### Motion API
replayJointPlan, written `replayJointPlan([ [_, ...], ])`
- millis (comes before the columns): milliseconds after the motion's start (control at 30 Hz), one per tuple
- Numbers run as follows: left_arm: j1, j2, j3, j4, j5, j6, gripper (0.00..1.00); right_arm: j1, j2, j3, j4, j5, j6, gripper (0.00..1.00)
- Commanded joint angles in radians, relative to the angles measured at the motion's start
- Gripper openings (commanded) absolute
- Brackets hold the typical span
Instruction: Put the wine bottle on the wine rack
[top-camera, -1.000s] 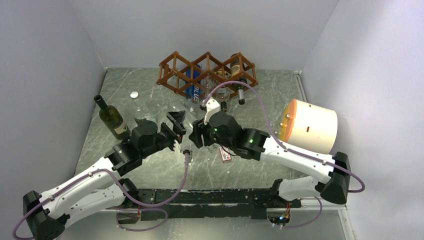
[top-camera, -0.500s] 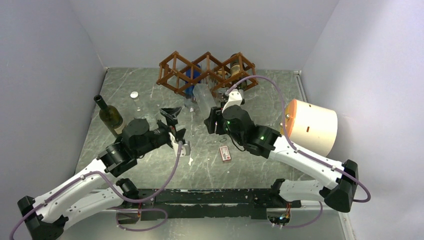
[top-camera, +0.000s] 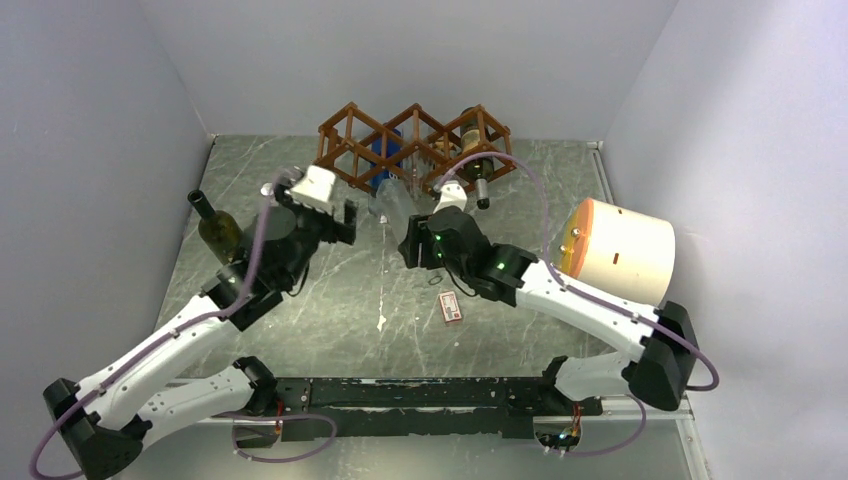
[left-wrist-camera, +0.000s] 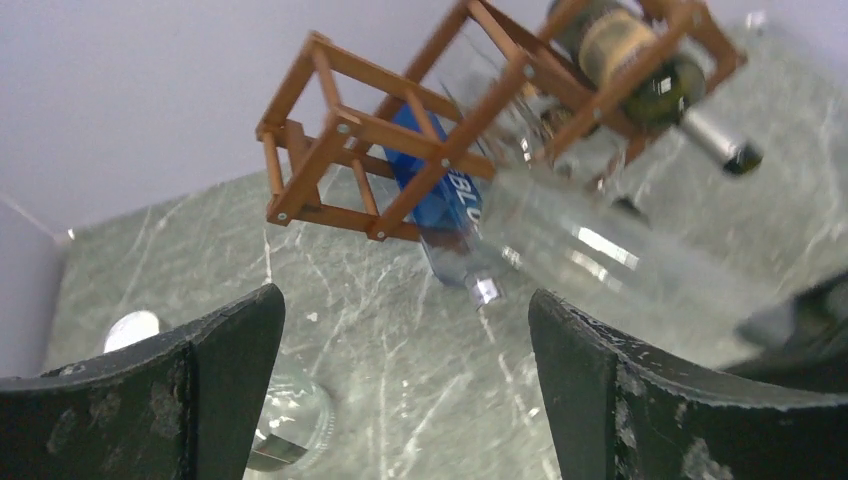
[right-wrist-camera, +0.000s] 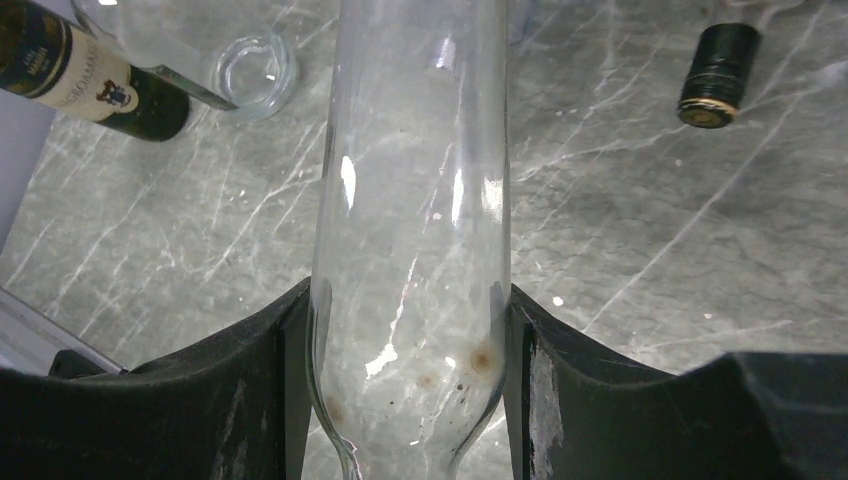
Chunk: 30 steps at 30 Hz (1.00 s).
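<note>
Left claw (left-wrist-camera: 405, 395) lifted, spread; right claw (right-wrist-camera: 410, 400) pinches clear glass bottle (right-wrist-camera: 415, 200) near slatted wooden rack (left-wrist-camera: 345, 125).

Left cell of wine rack (left-wrist-camera: 392, 134) is seen open; middle is blocked by blue bottle (left-wrist-camera: 448, 205), right by dark bottle (left-wrist-camera: 668, 88) (neck sticking out).

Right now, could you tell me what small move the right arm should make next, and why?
Probably ease the clear bottle forward into the wine rack: the right gripper grips it, and its far end reaches the slats beside the blue bottle.
</note>
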Motion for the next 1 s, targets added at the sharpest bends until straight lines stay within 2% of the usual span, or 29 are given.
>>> replayJointPlan([
  [0,0.070,-0.007,0.143,-0.151,-0.057,-0.363,0.95,-0.004,0.065,0.053,0.125,-0.046,0.002,0.00],
  [133,0.105,0.051,0.314,-0.357,-0.001,-0.407,0.95,-0.003,0.153,0.094,0.195,-0.073,0.007,0.00],
  [233,0.107,0.124,0.435,-0.494,-0.038,-0.400,0.95,-0.003,0.265,0.170,0.247,-0.074,0.028,0.00],
  [300,0.111,0.129,0.461,-0.520,-0.050,-0.390,0.95,-0.003,0.304,0.195,0.276,-0.066,0.040,0.00],
  [533,0.128,0.045,0.378,-0.429,-0.026,-0.357,0.95,-0.003,0.441,0.320,0.297,-0.009,0.048,0.00],
  [967,0.153,0.045,0.352,-0.429,-0.027,-0.373,0.95,-0.003,0.580,0.448,0.277,0.097,0.094,0.00],
])
